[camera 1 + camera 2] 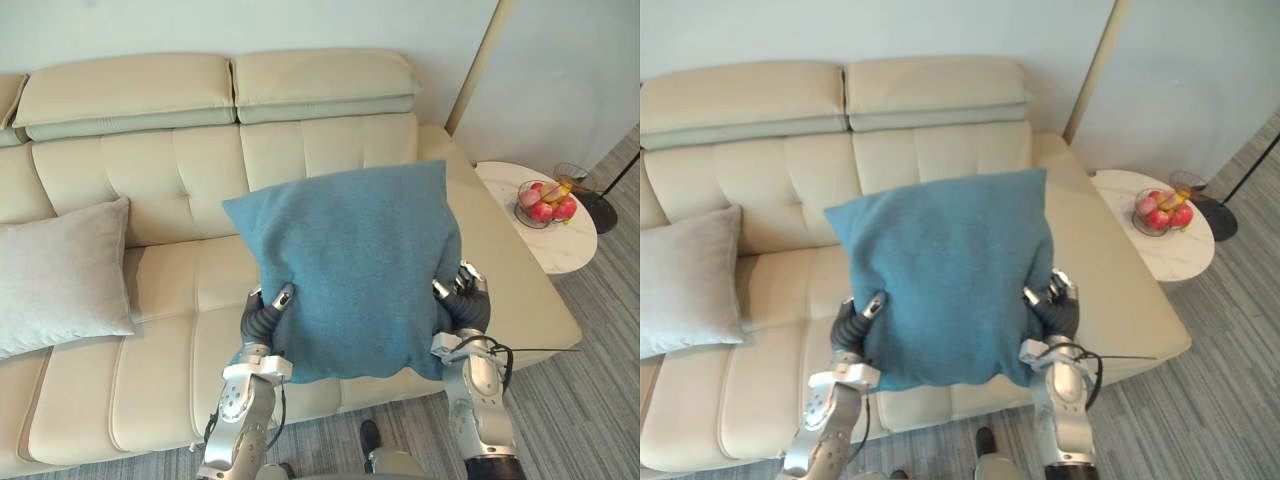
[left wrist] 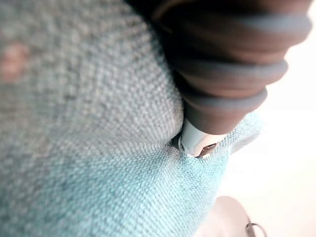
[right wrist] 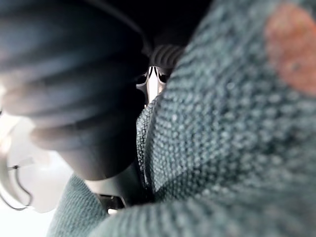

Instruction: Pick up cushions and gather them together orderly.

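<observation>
Currently, you hold a blue cushion (image 1: 350,270) upright in the air between your two hands, in front of the right half of a cream leather sofa (image 1: 150,170). The cushion is square and slightly tilted, with its upper right corner higher than its upper left. Its lower edge hangs over the front of the sofa seat.

Your left hand (image 1: 262,318) grips the cushion's lower left edge. Its thumb (image 1: 284,296) is curled onto the front of the cloth, and the fingers are hidden behind the cushion, so the hand pinches the fabric. Your right hand (image 1: 465,300) grips the lower right edge at about the same height. Its silver-tipped fingers (image 1: 441,290) curl round the edge onto the cloth. In both wrist views the blue weave lies pressed right against each hand's dark ribbed cover.

A second, pale grey cushion (image 1: 60,275) leans against the sofa back at the far left of the seat, well apart from the blue one. The middle of the seat lies between them.

To the right of the sofa, just beside its arm, stands a small round white surface (image 1: 565,252). On it sits a wire bowl of fruit (image 1: 545,203), red with some yellow. Grey striped floor (image 1: 590,400) runs in front of the sofa.
</observation>
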Controlling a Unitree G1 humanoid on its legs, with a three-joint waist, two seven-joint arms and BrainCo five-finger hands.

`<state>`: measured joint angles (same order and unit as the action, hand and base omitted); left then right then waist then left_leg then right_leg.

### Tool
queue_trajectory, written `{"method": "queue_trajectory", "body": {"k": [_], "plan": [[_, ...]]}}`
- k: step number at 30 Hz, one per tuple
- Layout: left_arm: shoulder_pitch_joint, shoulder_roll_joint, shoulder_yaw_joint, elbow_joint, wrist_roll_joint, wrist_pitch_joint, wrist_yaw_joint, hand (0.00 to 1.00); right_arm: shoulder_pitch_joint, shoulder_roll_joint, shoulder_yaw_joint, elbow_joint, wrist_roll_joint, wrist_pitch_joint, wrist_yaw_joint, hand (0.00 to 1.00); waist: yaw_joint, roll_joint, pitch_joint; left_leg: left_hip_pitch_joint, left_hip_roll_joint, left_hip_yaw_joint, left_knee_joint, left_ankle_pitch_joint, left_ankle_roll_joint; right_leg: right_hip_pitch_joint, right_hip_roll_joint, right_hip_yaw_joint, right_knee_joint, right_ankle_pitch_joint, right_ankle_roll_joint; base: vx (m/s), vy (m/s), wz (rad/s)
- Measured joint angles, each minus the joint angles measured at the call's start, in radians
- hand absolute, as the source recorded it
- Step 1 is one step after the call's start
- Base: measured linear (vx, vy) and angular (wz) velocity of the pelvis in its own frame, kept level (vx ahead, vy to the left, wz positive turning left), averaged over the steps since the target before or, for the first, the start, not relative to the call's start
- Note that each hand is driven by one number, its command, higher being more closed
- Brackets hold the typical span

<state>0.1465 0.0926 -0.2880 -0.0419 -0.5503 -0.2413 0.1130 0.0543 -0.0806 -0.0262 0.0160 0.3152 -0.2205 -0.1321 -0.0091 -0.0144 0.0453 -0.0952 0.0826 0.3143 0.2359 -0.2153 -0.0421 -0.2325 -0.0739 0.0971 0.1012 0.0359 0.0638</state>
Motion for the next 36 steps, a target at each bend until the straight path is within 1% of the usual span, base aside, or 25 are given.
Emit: {"method": "queue_trajectory", "body": {"k": [2, 3, 4, 6, 7, 9, 10, 12, 14, 15, 17, 18, 19, 20, 24, 28, 31, 33, 34, 36], "plan": [[0.005, 0.0, -0.003, 0.001, 0.0, 0.007, 0.0, 1.0, 0.003, 0.0, 0.0, 0.003, 0.0, 0.006, 0.002, 1.0, 0.0, 0.01, 0.003, 0.02, 0.001, -0.009, -0.021, 0.013, -0.006, 0.023, 0.001, -0.012, -0.018, 0.008, 0.002, -0.07, -0.057, 0.14], [0.005, 0.0, -0.004, 0.0, 0.0, 0.007, 0.0, 1.0, 0.007, 0.0, 0.0, 0.001, 0.001, 0.006, 0.003, 1.0, 0.0, 0.019, 0.005, 0.022, 0.015, -0.025, -0.014, 0.007, -0.014, 0.041, 0.009, -0.033, -0.019, 0.004, -0.003, -0.06, -0.076, 0.29], [0.006, -0.001, -0.004, -0.001, 0.0, 0.007, 0.0, 1.0, 0.009, 0.0, 0.0, -0.003, 0.001, 0.006, 0.004, 1.0, 0.002, 0.024, 0.008, 0.024, 0.031, -0.033, 0.003, -0.004, -0.023, 0.056, 0.019, -0.048, -0.017, -0.002, -0.01, -0.06, -0.119, 0.33], [0.015, -0.002, -0.004, -0.01, 0.0, 0.007, -0.002, 1.0, 0.042, 0.002, 0.002, -0.051, 0.002, 0.006, 0.005, 1.0, 0.013, 0.032, 0.012, 0.025, 0.072, -0.059, 0.05, -0.019, -0.036, 0.083, 0.044, -0.085, 0.0, -0.03, -0.04, -0.02, -0.149, 0.28], [0.018, -0.003, -0.004, -0.012, 0.0, 0.006, -0.002, 1.0, 0.05, 0.003, 0.003, -0.063, 0.003, 0.006, 0.005, 1.0, 0.014, 0.032, 0.012, 0.025, 0.077, -0.063, 0.058, -0.02, -0.037, 0.086, 0.047, -0.089, 0.002, -0.035, -0.043, 0.02, -0.14, 0.35], [0.03, -0.015, -0.003, -0.018, 0.0, 0.006, -0.002, 1.0, 0.079, 0.001, 0.018, -0.153, 0.011, 0.006, 0.005, 1.0, 0.019, 0.038, 0.009, -0.009, 0.112, -0.077, 0.12, -0.02, -0.048, 0.095, 0.07, -0.119, 0.0, -0.05, -0.062, 0.02, -0.132, 0.36], [0.031, -0.024, 0.001, -0.019, 0.0, 0.006, -0.002, 1.0, 0.075, 0.001, 0.019, -0.166, 0.011, 0.005, 0.005, 1.0, 0.021, 0.039, 0.009, -0.013, 0.115, -0.077, 0.12, -0.014, -0.052, 0.095, 0.074, -0.119, -0.007, -0.047, -0.066, 0.01, -0.085, 0.17], [0.031, -0.043, 0.013, -0.019, 0.0, 0.007, -0.003, 1.0, 0.069, 0.001, 0.019, -0.17, 0.011, 0.005, 0.006, 1.0, 0.023, 0.039, 0.008, -0.014, 0.109, -0.076, 0.113, 0.004, -0.055, 0.105, 0.074, -0.12, -0.024, -0.035, -0.069, 0.03, -0.047, 0.03], [0.031, -0.046, 0.015, -0.019, 0.0, 0.008, -0.004, 1.0, 0.071, 0.002, 0.019, -0.17, 0.01, 0.005, 0.006, 1.0, 0.023, 0.039, 0.008, -0.013, 0.095, -0.085, 0.113, 0.021, -0.053, 0.12, 0.07, -0.109, -0.049, -0.018, -0.062, 0.04, -0.025, -0.02], [0.032, -0.046, 0.016, -0.019, 0.0, 0.008, -0.004, 1.0, 0.072, 0.003, 0.019, -0.169, 0.01, 0.005, 0.006, 1.0, 0.025, 0.041, 0.0, -0.003, 0.078, -0.108, 0.083, 0.038, -0.052, 0.129, 0.065, -0.098, -0.08, 0.0, -0.058, 0.03, -0.012, -0.15], [0.031, -0.046, 0.015, -0.024, 0.0, 0.006, -0.004, 1.0, 0.069, 0.003, 0.019, -0.168, 0.01, 0.004, 0.006, 1.0, 0.026, 0.045, -0.011, 0.027, 0.06, -0.111, 0.002, 0.055, -0.056, 0.133, 0.059, -0.081, -0.13, 0.03, -0.054, 0.04, -0.005, -0.24], [0.032, -0.046, 0.015, -0.025, 0.0, 0.006, -0.004, 1.0, 0.07, 0.004, 0.019, -0.168, 0.01, 0.005, 0.006, 1.0, 0.026, 0.046, -0.012, 0.033, 0.06, -0.108, -0.009, 0.055, -0.057, 0.134, 0.059, -0.079, -0.136, 0.035, -0.055, 0.04, 0.018, -0.29], [0.032, -0.046, 0.015, -0.025, 0.001, 0.008, -0.004, 1.0, 0.076, 0.011, 0.018, -0.166, 0.009, 0.005, 0.006, 1.0, 0.026, 0.046, -0.012, 0.054, 0.057, -0.102, -0.04, 0.056, -0.057, 0.146, 0.06, -0.076, -0.162, 0.056, -0.054, 0.01, 0.023, -0.27], [0.034, -0.045, 0.015, -0.025, 0.001, 0.009, -0.004, 1.0, 0.081, 0.019, 0.018, -0.162, 0.007, 0.005, 0.006, 1.0, 0.025, 0.044, -0.014, 0.074, 0.053, -0.102, -0.064, 0.056, -0.058, 0.16, 0.061, -0.066, -0.185, 0.063, -0.052, 0.01, 0.023, -0.24], [0.034, -0.044, 0.015, -0.025, 0.018, 0.009, -0.005, 1.0, 0.085, 0.022, 0.017, -0.149, 0.004, 0.005, 0.006, 1.0, 0.021, 0.043, -0.018, 0.091, 0.038, -0.102, -0.1, 0.057, -0.058, 0.154, 0.06, -0.053, -0.197, 0.064, -0.053, -0.02, 0.03, -0.14], [0.034, -0.03, 0.023, -0.025, 0.04, 0.009, -0.005, 1.0, 0.064, 0.023, 0.017, -0.058, -0.003, 0.003, 0.006, 1.0, 0.024, 0.027, -0.041, 0.056, 0.023, -0.101, -0.113, 0.064, -0.048, 0.109, 0.05, -0.038, -0.198, 0.081, -0.036, -0.02, 0.014, -0.04], [0.03, -0.032, 0.049, -0.025, 0.052, 0.009, -0.004, 1.0, 0.035, 0.023, 0.02, -0.015, -0.013, 0.007, 0.006, 1.0, 0.026, 0.029, -0.041, 0.024, 0.016, -0.104, -0.113, 0.069, -0.04, 0.078, 0.043, -0.038, -0.198, 0.095, -0.032, -0.02, 0.004, -0.02], [0.009, -0.034, 0.071, -0.025, 0.063, 0.009, 0.003, 1.0, -0.008, 0.021, 0.024, 0.008, -0.031, 0.008, 0.006, 1.0, 0.029, 0.029, -0.038, -0.021, 0.007, -0.107, -0.115, 0.08, -0.033, 0.034, 0.035, -0.039, -0.191, 0.109, -0.029, -0.04, -0.003, 0.03], [-0.028, -0.039, 0.089, -0.025, 0.074, 0.009, 0.02, 1.0, -0.049, 0.021, 0.026, 0.009, -0.04, 0.009, 0.002, 1.0, 0.041, 0.029, -0.019, -0.05, 0.002, -0.11, -0.115, 0.092, -0.029, 0.008, 0.029, -0.043, -0.19, 0.123, -0.028, -0.06, -0.005, 0.07], [-0.065, -0.04, 0.104, -0.026, 0.079, 0.007, 0.039, 1.0, -0.089, 0.02, 0.03, 0.009, -0.042, 0.009, -0.004, 1.0, 0.052, 0.029, -0.007, -0.081, 0.0, -0.113, -0.11, 0.099, -0.026, -0.019, 0.025, -0.051, -0.19, 0.133, -0.029, -0.09, -0.002, 0.1]]}}
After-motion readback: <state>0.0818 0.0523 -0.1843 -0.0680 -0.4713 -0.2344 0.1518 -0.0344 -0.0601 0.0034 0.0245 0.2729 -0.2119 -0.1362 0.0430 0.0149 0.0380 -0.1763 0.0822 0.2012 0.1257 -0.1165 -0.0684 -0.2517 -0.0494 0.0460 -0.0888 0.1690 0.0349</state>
